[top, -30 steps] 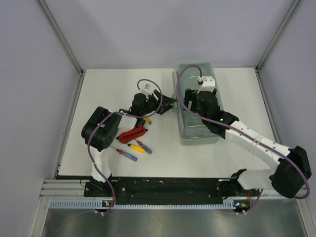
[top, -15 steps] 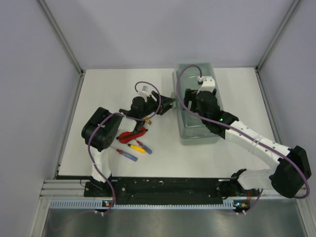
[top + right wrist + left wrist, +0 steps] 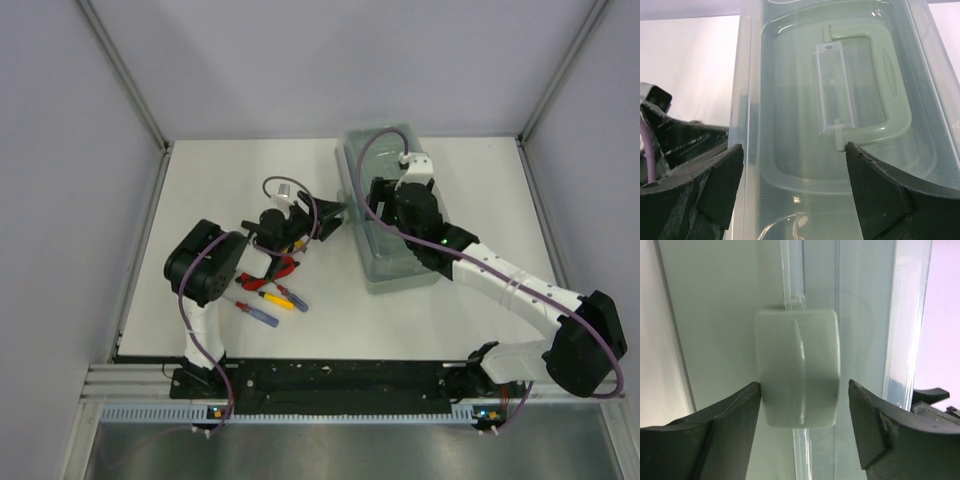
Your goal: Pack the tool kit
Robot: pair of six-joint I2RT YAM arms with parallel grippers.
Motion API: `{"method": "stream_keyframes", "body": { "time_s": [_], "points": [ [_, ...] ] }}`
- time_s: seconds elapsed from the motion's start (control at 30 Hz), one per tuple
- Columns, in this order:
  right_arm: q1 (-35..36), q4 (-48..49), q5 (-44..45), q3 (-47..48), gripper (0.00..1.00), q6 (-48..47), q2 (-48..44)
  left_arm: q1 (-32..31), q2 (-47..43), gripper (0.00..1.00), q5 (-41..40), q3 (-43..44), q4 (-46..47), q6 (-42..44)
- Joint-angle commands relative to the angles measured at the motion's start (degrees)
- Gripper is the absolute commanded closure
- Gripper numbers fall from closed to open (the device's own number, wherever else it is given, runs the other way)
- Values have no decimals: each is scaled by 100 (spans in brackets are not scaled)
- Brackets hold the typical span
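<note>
Now your toolbox (image 3: 400,262) has swung left at its far end, seemingly tugged by the left pincer (image 3: 804,387), whose fingers stand apart around the side latch (image 3: 797,367). The right pincer (image 3: 795,147) hovers wide over the lid; the pliers (image 3: 272,268) lie unpacked on the counter (image 3: 200,180).

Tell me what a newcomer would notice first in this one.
Both arms crowd the grey-green toolbox right of the table's centre: the left gripper, open, straddles the latch on its side, and the right gripper hangs open over the lid handle. Pliers and screwdrivers lie loose on the table beside the left arm.
</note>
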Motion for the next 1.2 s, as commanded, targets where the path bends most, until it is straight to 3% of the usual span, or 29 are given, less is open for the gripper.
{"method": "stream_keyframes", "body": {
  "time_s": [0.0, 0.07, 0.1, 0.13, 0.3, 0.43, 0.5, 0.7, 0.87, 1.03, 1.17],
  "points": [
    [88, -2222, -1432, -963, 19, 1076, 1199, -75, -73, 19, 729, -338, 890, -81],
    [88, -2213, -1424, -963, 19, 1076, 1181, -31, -82, 14, 676, -434, 977, -72],
    [88, -2222, -1424, -963, 19, 1093, 1172, -31, -73, 5, 650, -504, 1021, -72],
    [88, -2222, -1441, -954, 19, 1093, 1172, -4, -99, 2, 615, -575, 1065, -46],
    [88, -2213, -1450, -919, 20, 1111, 1085, 75, -257, 2, 500, -821, 1040, 200],
    [88, -2301, -1494, -726, 19, 1032, 787, 180, -626, 2, 386, -1023, 487, 507],
    [80, -2441, -1459, -524, 19, 962, 620, 207, -959, 2, 307, -1076, -48, 788],
    [-192, -2890, -1441, 170, 19, 707, -4, 180, -2742, 2, -412, -471, -4096, 2264],
    [-702, -2987, -1643, 487, 19, 496, -497, 180, -3737, 2, -1020, 249, -6147, 3135],
    [-1395, -3040, -1766, 611, 19, 268, -822, 163, -3993, 2, -837, 970, -6695, 3566],
    [-1993, -3013, -2073, 488, 19, 162, -840, 49, -3906, 10, -450, 1550, -6748, 3760]
  ]
}}
